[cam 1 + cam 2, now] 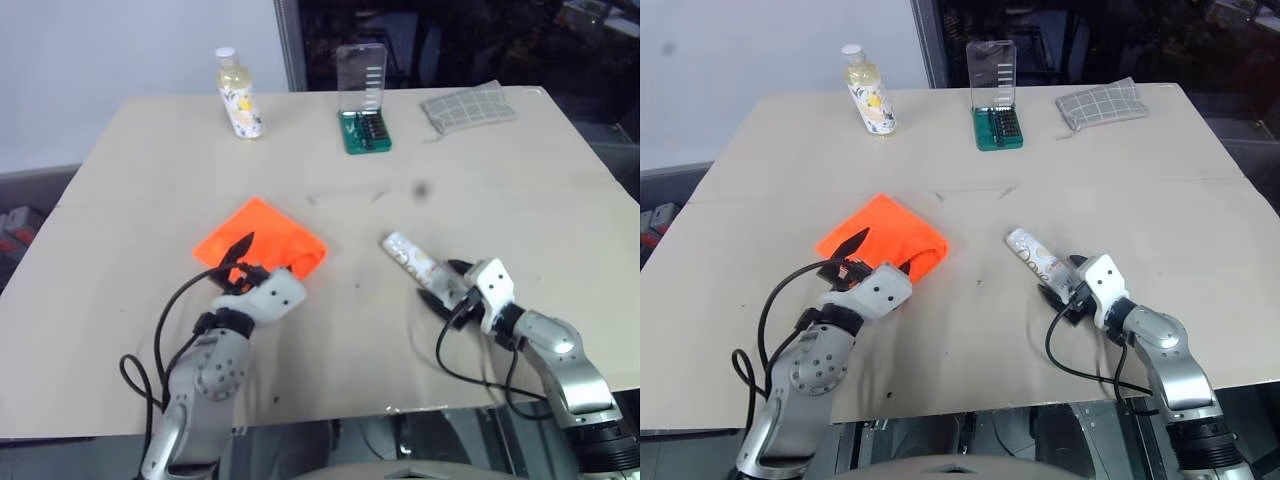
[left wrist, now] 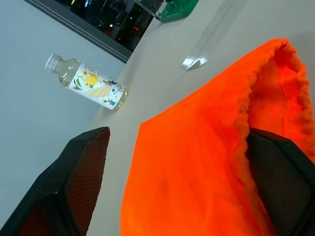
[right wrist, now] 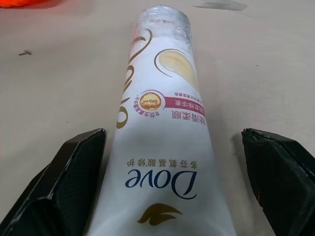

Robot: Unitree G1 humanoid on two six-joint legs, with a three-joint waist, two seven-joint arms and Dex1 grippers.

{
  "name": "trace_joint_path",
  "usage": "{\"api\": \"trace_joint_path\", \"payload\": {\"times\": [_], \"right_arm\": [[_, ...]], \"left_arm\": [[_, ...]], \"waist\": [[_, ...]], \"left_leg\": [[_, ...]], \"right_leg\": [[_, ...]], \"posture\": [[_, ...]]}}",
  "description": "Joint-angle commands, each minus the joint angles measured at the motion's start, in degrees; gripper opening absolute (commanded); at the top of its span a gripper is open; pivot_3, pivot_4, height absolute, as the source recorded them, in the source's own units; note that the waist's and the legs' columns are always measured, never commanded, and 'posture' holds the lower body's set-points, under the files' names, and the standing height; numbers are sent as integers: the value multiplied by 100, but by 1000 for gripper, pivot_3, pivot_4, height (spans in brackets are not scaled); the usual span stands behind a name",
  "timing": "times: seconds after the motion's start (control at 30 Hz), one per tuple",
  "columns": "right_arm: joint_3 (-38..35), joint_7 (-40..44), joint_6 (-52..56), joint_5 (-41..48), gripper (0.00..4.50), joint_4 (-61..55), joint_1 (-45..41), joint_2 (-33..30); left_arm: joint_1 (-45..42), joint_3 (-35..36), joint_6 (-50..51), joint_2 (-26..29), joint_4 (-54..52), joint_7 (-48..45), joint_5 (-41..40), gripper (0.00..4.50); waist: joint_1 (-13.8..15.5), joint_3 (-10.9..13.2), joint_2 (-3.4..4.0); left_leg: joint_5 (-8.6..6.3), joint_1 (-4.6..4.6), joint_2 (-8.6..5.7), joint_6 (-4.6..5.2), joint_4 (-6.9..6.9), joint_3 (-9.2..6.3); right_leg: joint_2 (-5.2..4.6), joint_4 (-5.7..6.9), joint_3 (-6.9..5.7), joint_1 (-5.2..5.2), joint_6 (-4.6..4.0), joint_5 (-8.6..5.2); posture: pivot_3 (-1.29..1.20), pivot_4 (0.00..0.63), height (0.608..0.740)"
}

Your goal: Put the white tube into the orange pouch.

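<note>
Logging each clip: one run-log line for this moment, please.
left gripper: open, one finger inside orange pouch mouth | right gripper: open, straddling white tube | tube on table, outside pouch

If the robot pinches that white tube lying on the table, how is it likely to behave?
The white tube looks glossy, so it may slip between the right gripper's open fingers. Its flattened end suggests soft walls that give under a squeeze. Lying flat with a wide crimped end, it probably won't roll far.
</note>
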Motion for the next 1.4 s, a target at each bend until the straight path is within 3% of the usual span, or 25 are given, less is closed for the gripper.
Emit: {"api": "trace_joint_path", "payload": {"times": [0.03, 0.13, 0.17, 0.2, 0.33, 0.6, 0.7, 0.87, 1.0, 1.2, 1.4], "right_arm": [[92, 52, 19, -30, 4500, 78, 60, -12], [162, -44, 30, -189, 4500, 137, 27, -14], [187, -80, 38, -235, 4500, 138, 26, -10], [210, -125, 38, -278, 4500, 130, 28, 1], [261, -298, 70, -365, 4500, 142, 26, 72], [234, -411, 490, -232, 4500, 144, 120, 120], [205, -294, 681, 15, 3692, -39, 191, 138], [259, -236, 756, 23, 1388, -104, 226, 63], [291, -267, 649, -109, 253, -119, 188, 23], [428, 56, 725, 189, 253, -757, -219, 59], [1063, 620, 1618, 457, 253, -1517, -890, -99]], "left_arm": [[30, 238, 245, -153, -118, -28, -110, 3560], [-45, 439, 536, -358, -110, -120, -386, 2210], [-77, 467, 593, -398, -117, -163, -455, 2042], [-104, 480, 629, -435, -127, -224, -559, 1447], [-109, 542, 711, -525, -119, -314, -817, 70], [-219, 687, 1021, -705, -266, -393, -1355, 70], [-282, 733, 1069, -735, -242, -386, -1506, 0], [-371, 730, 1164, -766, -302, -423, -1760, 0], [-371, 686, 1159, -713, -330, -434, -1844, 0], [-271, 610, 1106, -654, -518, -646, -2172, 0], [-343, 460, 1135, -563, -567, -703, -2297, 0]], "waist": [[-1, 0, 0], [-2, -1, -1], [-4, -5, -6], [-4, -6, -8], [-13, -23, -29], [-61, -35, -45], [-58, -34, -45], [-99, -37, -50], [-124, -36, -50], [-148, -29, -48], [-140, -7, -29]], "left_leg": [[0, 0, 0, 0, 0, 0], [0, 1, 1, 0, 0, -2], [0, 1, 1, 0, 0, -1], [0, 2, 1, 0, 0, -1], [1, 6, 1, -2, 1, -1], [7, 34, 1, -10, 6, -2], [6, 48, 1, -10, 5, -6], [6, 49, 0, -10, 5, -5], [6, 51, 2, -10, 3, -5], [6, 51, 2, -10, 4, -3], [6, 42, 4, -10, -1, -5]], "right_leg": [[0, 0, 0, 0, 0, 0], [2, 1, -1, 0, 0, 0], [2, 2, -1, 0, 0, 0], [2, 4, -1, 0, 0, 0], [2, 9, 0, 0, 0, 0], [4, 26, 2, 22, -1, -1], [4, 24, -1, 39, 0, -2], [3, 22, 0, 39, 0, -2], [6, 23, 0, 40, 0, -2], [5, 22, 2, 39, 1, -3], [8, 21, 1, 29, 0, -2]], "posture": [[0, 150, 740], [0, 150, 740], [0, 150, 740], [0, 150, 740], [0, 150, 740], [0, 150, 740], [0, 150, 740], [0, 150, 740], [0, 150, 740], [0, 150, 740], [0, 150, 740]]}}
